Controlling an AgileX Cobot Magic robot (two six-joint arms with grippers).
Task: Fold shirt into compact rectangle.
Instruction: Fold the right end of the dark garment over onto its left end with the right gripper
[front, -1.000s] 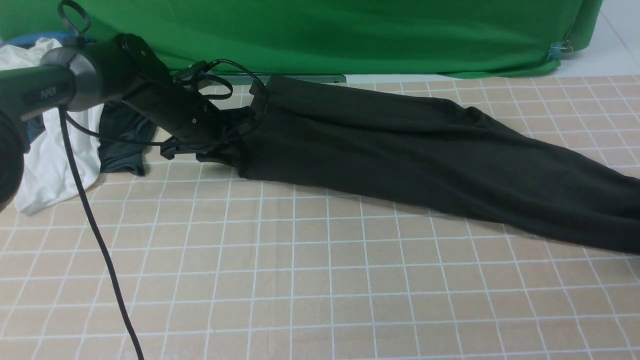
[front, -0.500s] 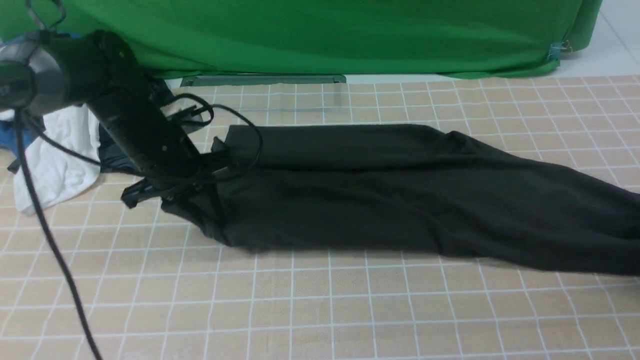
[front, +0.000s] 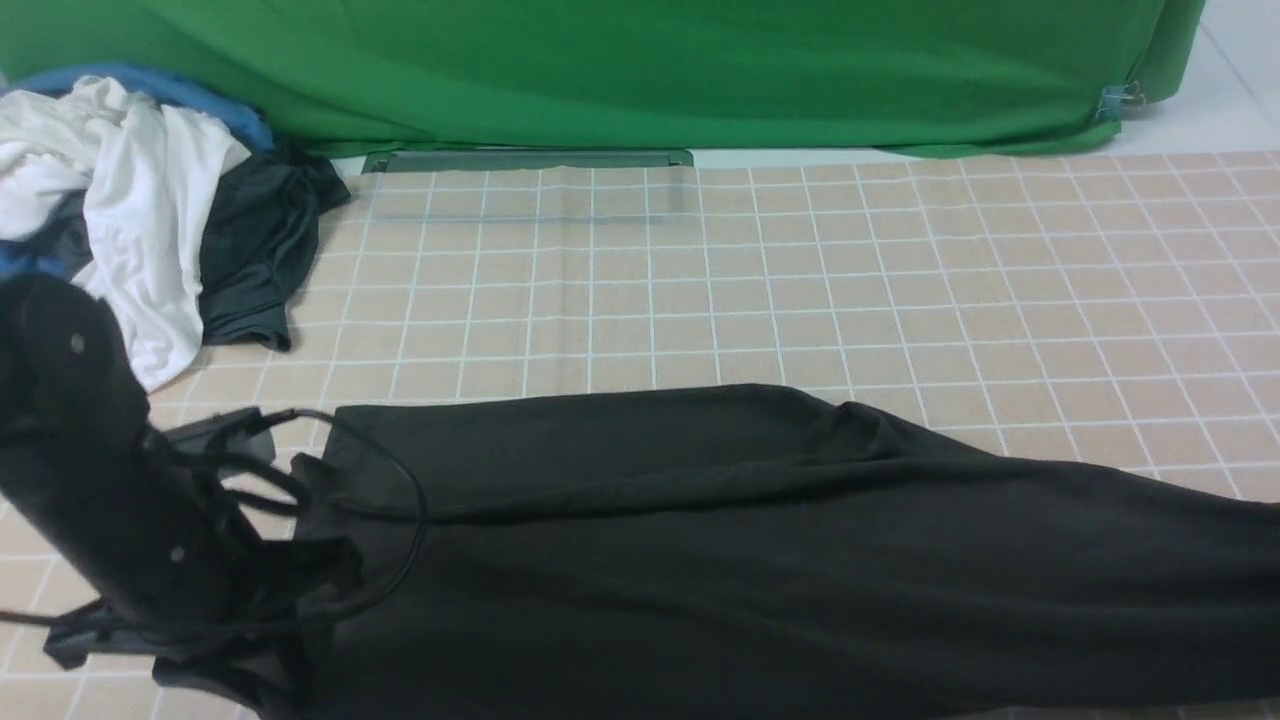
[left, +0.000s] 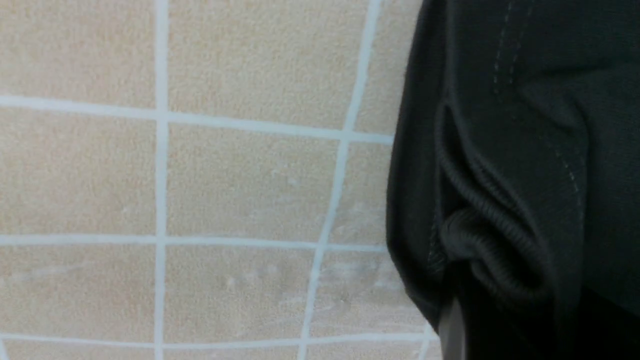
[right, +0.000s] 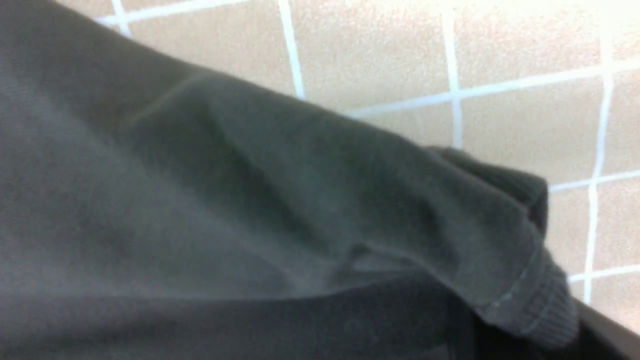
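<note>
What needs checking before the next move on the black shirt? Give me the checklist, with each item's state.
1. Left claw shut on the shirt at its bottom hem: ok.
2. Right claw holding the sleeve hem: ok, the hem is gathered into it.
3. Shirt lying flat: not ok, a long ridge and creases.
4. Whole shirt inside the front view: not ok, its right end runs off.
5. Clothes pile apart from the shirt: ok.
6. Print side up or down: cannot tell.
</note>
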